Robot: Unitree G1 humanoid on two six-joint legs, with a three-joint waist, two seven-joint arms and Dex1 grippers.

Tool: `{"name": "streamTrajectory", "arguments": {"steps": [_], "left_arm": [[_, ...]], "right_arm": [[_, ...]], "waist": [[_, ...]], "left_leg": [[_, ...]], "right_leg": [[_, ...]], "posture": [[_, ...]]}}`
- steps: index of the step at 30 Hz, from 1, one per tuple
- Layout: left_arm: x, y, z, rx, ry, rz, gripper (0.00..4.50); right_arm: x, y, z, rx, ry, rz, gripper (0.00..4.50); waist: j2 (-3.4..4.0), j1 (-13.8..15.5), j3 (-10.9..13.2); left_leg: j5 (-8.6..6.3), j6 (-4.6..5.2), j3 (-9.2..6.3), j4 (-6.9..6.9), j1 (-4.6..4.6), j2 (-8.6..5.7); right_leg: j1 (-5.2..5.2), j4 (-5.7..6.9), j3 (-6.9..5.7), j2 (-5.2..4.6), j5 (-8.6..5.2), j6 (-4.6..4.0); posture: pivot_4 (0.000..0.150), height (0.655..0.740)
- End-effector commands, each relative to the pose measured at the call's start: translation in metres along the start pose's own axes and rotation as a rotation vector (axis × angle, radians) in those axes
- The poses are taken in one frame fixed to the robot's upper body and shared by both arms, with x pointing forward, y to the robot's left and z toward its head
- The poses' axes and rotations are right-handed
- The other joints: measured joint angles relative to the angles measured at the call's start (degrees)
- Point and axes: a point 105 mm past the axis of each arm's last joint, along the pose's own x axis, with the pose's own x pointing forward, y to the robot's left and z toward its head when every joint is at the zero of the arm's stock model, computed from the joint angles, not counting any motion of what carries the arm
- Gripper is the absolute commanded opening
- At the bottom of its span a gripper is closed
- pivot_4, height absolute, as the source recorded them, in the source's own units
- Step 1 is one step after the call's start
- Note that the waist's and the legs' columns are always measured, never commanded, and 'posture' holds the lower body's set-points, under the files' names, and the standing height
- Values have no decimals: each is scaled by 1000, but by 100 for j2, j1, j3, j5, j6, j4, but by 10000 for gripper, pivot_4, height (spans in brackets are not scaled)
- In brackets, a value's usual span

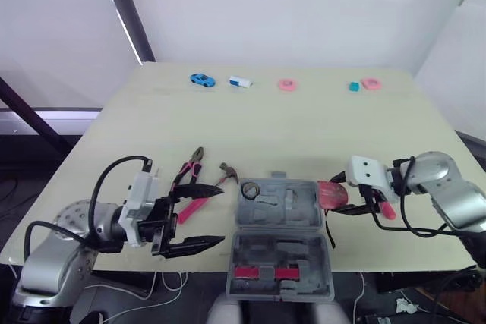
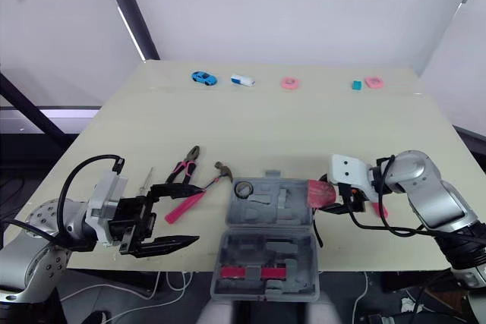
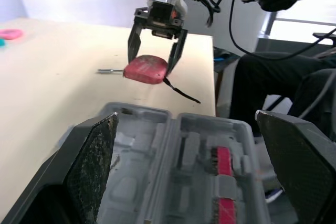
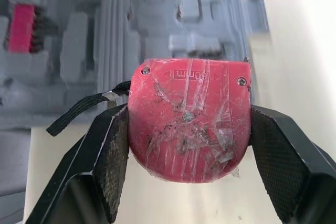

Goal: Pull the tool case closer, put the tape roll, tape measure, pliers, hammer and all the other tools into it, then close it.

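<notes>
Currently I see my right gripper (image 3: 151,65) clamped on the red tape measure (image 1: 331,193) just beside the open tool case (image 1: 277,204); my left gripper (image 1: 220,216) hangs spread apart, empty.

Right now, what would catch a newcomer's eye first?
The red tape measure gripped in the right pincer, just right of the open grey tool case at the near edge of the table. Then the left pincer, open, left of the case, near the pliers and hammer.

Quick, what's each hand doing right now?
Left hand: open, holding nothing.
Right hand: closed on the red tape measure.
</notes>
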Motion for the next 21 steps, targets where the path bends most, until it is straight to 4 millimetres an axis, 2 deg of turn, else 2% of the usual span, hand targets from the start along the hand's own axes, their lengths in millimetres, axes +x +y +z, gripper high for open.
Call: {"name": "streamTrajectory", "arguments": {"steps": [1, 9, 21], "left_arm": [[-3, -2, 9, 30, -28, 106, 45000], [-11, -3, 6, 18, -17, 214, 45000], [-17, -4, 3, 14, 10, 238, 45000]], "right_arm": [[9, -15, 9, -68, 122, -12, 28589], [38, -26, 8, -97, 338, 4, 28589], [63, -23, 20, -136, 382, 52, 28589]], "waist": [[-4, -14, 0], [-3, 53, 0], [-3, 30, 0]], "left_leg": [[0, 0, 0, 0, -1, 2], [0, -1, -3, -3, -10, 0], [0, -1, 1, -3, -7, 1]], "right_leg": [[-2, 2, -1, 1, 2, -1], [-4, -3, -9, -3, 2, -6], [-8, 2, -11, -4, 3, -5]], "posture": [[1500, 7395], [1500, 7395], [1500, 7395]]}}
